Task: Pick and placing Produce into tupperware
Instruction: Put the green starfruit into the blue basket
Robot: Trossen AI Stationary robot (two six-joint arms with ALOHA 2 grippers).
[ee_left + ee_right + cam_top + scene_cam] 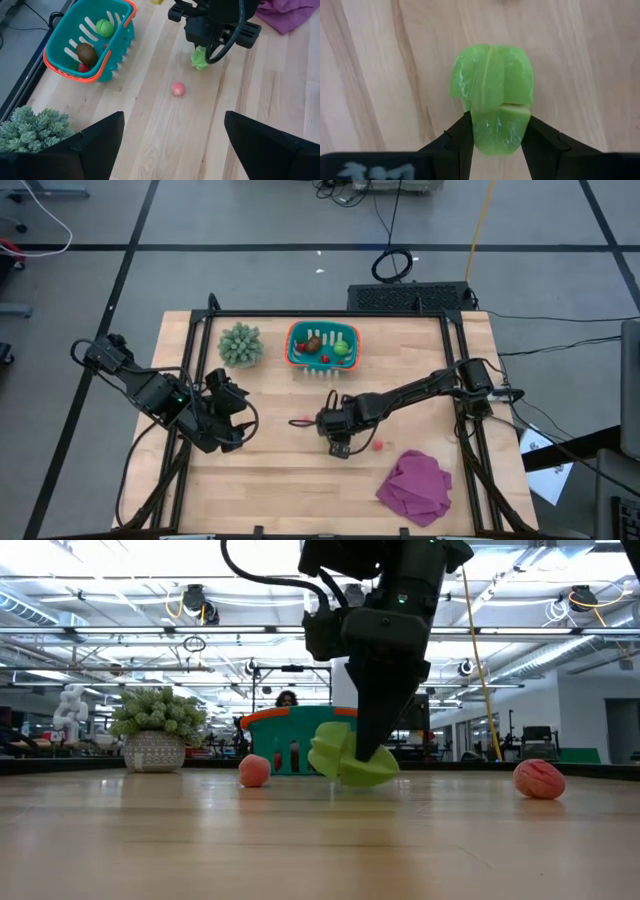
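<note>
Star fruit toy [492,97] sits clamped in right gripper [496,134] jaws; left gripper [172,145] jaws apart.

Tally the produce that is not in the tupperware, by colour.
red pieces: 2
light-green piece: 1, gripped by the right gripper
Total outside the tupperware: 3
</note>
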